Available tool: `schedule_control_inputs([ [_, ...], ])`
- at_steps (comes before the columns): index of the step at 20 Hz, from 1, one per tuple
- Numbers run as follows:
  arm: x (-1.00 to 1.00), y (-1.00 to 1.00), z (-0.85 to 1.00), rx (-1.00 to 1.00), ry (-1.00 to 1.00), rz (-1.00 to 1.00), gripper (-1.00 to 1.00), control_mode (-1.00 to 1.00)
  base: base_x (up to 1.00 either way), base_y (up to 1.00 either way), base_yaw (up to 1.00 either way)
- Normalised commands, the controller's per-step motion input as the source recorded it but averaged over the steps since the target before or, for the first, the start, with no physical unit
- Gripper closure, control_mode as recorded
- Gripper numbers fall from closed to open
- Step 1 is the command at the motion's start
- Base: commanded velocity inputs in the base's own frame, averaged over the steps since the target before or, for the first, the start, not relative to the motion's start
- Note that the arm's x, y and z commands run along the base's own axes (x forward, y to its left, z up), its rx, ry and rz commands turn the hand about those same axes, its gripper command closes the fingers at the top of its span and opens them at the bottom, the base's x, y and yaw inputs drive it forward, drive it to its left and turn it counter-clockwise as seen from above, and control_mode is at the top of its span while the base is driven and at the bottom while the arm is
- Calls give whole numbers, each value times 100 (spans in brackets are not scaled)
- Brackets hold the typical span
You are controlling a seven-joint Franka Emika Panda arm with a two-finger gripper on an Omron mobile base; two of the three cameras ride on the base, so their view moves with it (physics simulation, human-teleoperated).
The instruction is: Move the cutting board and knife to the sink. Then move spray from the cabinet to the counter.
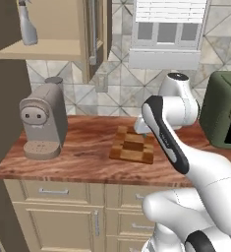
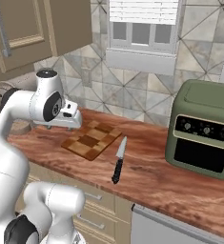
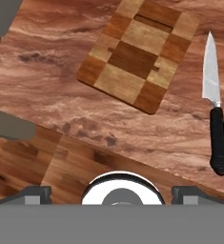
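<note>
The chequered cutting board lies flat on the reddish-brown counter. Beside it lies the knife, with its black handle toward the counter's front edge. My gripper hovers above the counter, on the board's left in the right base view. It points down, open and empty, with its fingertips wide apart. The pale grey spray stands on the shelf of the open cabinet at upper left. The sink is out of view.
A taupe coffee machine stands on the counter's left end under the cabinet. The cabinet door with its bar handle is swung open. A green toaster oven fills the right. Beige drawers sit below.
</note>
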Motion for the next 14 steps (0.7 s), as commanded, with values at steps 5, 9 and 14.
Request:
schedule_control_inputs([
  [5, 0, 0, 0, 0, 0, 0, -100, 100, 34, -69, 22],
  [9, 0, 0, 0, 0, 0, 0, -100, 100, 59, -15, 20],
  [14, 0, 0, 0, 0, 0, 0, -100, 100, 53, 0, 15],
])
